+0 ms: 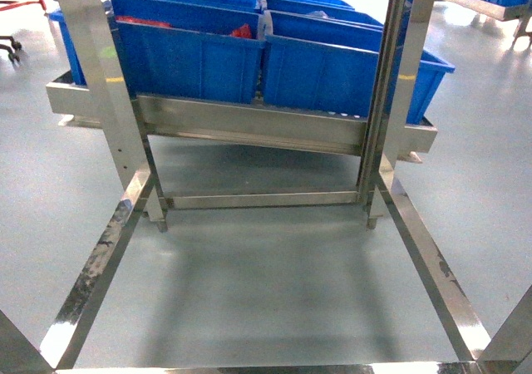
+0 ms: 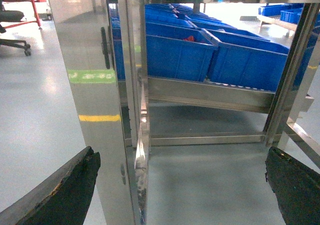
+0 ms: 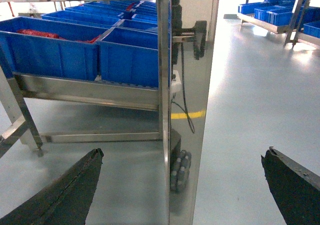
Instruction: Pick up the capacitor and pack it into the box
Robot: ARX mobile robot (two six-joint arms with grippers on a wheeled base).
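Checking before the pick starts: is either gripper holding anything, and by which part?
Nothing is held. The left gripper and right gripper both have jaws wide apart with a steel upright and floor in view between them.

No text, brand or number can be read in any view. The one candidate is a green label on the steel upright in the left wrist view; its pale marks are too blurred to make out. The blue bins carry no legible markings
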